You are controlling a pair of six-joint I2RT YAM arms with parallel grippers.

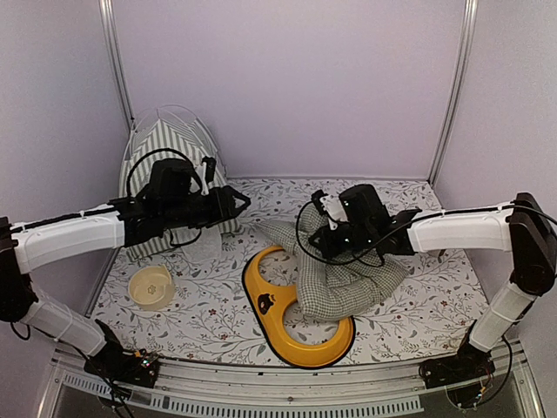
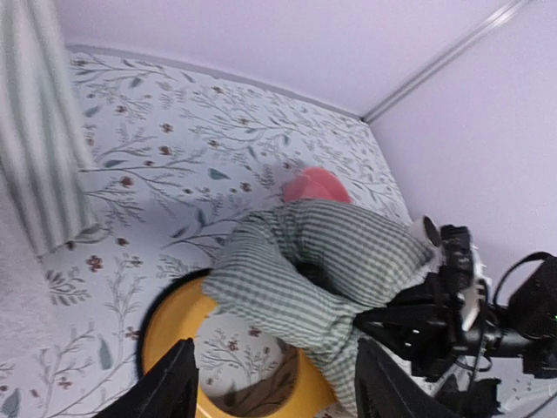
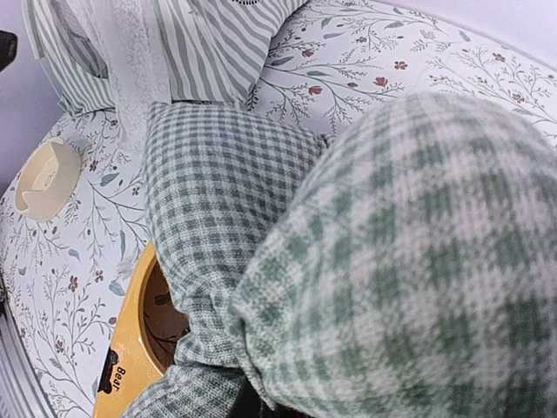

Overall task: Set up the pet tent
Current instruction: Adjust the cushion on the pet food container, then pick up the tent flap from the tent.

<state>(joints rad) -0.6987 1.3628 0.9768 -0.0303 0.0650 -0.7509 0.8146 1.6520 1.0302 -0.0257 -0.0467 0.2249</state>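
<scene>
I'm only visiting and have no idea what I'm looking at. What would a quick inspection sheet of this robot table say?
Surface: floral tablecloth, lying flat.
Job's things: pet tent, striped, standing in the back left corner.
Clutter: checked cushion draped over a yellow feeder stand; cream bowl at left; pink object behind the cushion, unclear what.
Grippers: left gripper open and empty, beside the tent; right gripper shut on the cushion.
Cables: black cables loop over both wrists.
Surroundings: lilac walls, metal posts.
</scene>
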